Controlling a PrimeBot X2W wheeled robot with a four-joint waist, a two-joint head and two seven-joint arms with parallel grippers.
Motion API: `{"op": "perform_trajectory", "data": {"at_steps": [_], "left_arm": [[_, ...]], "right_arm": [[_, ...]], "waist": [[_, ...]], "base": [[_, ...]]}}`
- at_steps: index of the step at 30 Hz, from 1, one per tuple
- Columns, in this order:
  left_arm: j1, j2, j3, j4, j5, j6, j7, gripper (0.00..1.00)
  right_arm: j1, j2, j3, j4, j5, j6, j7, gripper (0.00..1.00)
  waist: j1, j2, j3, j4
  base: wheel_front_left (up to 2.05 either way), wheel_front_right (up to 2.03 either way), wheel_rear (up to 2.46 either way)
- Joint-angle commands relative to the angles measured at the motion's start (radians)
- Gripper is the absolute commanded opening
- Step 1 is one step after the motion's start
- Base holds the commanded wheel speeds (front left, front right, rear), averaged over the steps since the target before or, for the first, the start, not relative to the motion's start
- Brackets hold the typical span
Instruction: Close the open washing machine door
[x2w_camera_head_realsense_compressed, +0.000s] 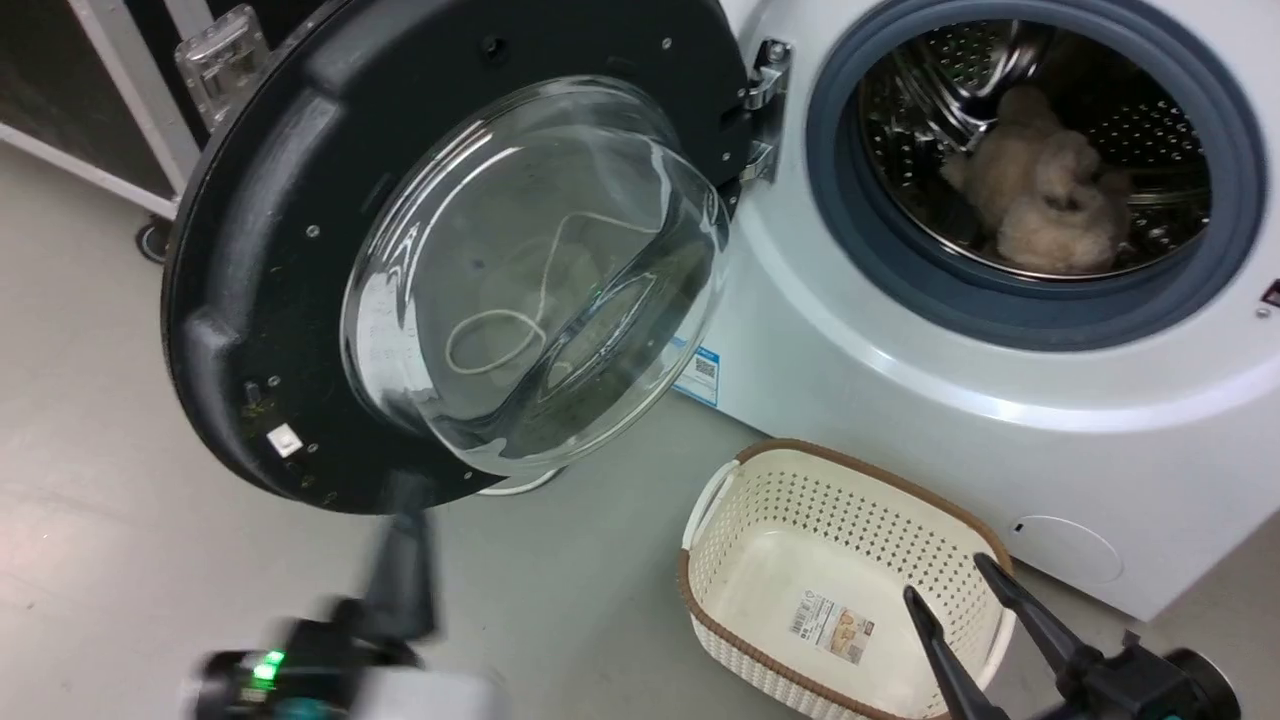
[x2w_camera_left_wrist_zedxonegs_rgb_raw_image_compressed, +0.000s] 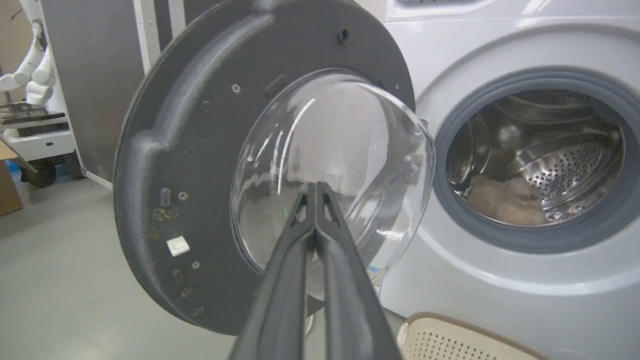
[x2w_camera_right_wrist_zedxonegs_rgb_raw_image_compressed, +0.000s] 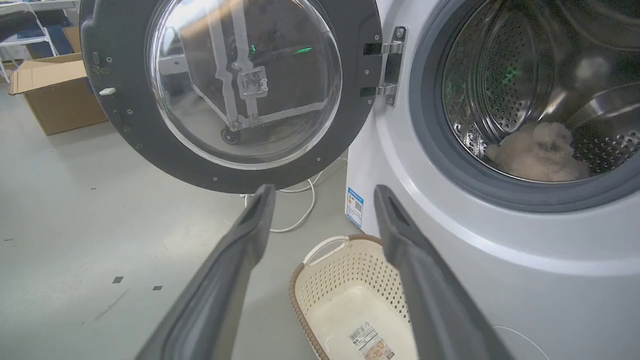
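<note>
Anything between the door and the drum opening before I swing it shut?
Nothing visible. The laundry basket sits on the floor, lower than the washing machine door; the fluffy item lies inside the drum.

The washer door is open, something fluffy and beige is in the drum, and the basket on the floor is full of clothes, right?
Not quite: the basket is empty but for a label on its bottom, as the head view shows. The washing machine door is open, and a fluffy beige thing does lie in the drum.
</note>
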Motion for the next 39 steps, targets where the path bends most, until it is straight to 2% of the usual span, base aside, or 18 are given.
{"op": "perform_trajectory", "data": {"at_steps": [1,4,8,13,16,22,28,34,39], "left_arm": [[-0.017,-0.007,0.03,-0.038,-0.038,0.012,-0.011,0.0],[-0.042,-0.016,0.138,-0.109,-0.151,0.027,-0.017,0.0],[-0.097,-0.019,0.303,-0.173,-0.26,0.002,-0.025,0.0],[-0.186,-0.019,0.492,-0.196,-0.382,-0.064,-0.035,0.0],[-0.237,0.015,0.559,-0.136,-0.448,-0.101,-0.025,0.0],[-0.363,0.129,0.658,0.056,-0.622,-0.109,0.149,0.0],[-0.459,0.217,0.736,0.242,-0.8,-0.102,0.344,0.0],[-0.526,0.235,0.832,0.33,-1.034,-0.056,0.568,0.0],[-0.508,0.246,0.793,0.302,-1.128,-0.031,0.779,0.0]], "right_arm": [[0.026,-0.011,-0.004,-0.007,0.009,0.001,-0.01,1.0],[0.048,-0.015,-0.018,-0.015,0.011,0.001,-0.017,1.0],[0.054,-0.032,-0.011,-0.03,0.017,0.001,-0.025,1.0],[0.051,-0.068,-0.004,-0.047,0.036,0.001,-0.034,1.0],[0.045,-0.087,-0.002,-0.054,0.045,0.001,-0.034,1.0],[0.031,-0.117,0.008,-0.062,0.064,0.001,-0.034,1.0],[0.015,-0.139,0.023,-0.067,0.078,0.001,-0.034,1.0],[0.005,-0.158,0.032,-0.073,0.09,0.001,-0.034,1.0],[0.008,-0.169,0.032,-0.076,0.096,0.001,-0.034,1.0]], "waist": [[0.0,0.0,0.005,0.008],[0.0,0.0,0.01,0.016],[0.0,0.0,0.036,-0.007],[0.0,0.0,0.076,-0.036],[0.0,0.0,0.097,-0.059],[0.0,0.0,0.128,-0.094],[0.0,0.0,0.146,-0.118],[0.0,0.0,0.161,-0.134],[0.0,0.0,0.172,-0.135]], "base": [[0.0,0.0,0.0],[0.0,0.0,0.0],[0.0,0.0,0.0],[0.0,0.0,0.0],[0.0,0.0,0.0],[0.0,0.0,0.0],[0.0,0.0,0.0],[0.0,0.0,0.0],[0.0,0.0,0.0]]}}
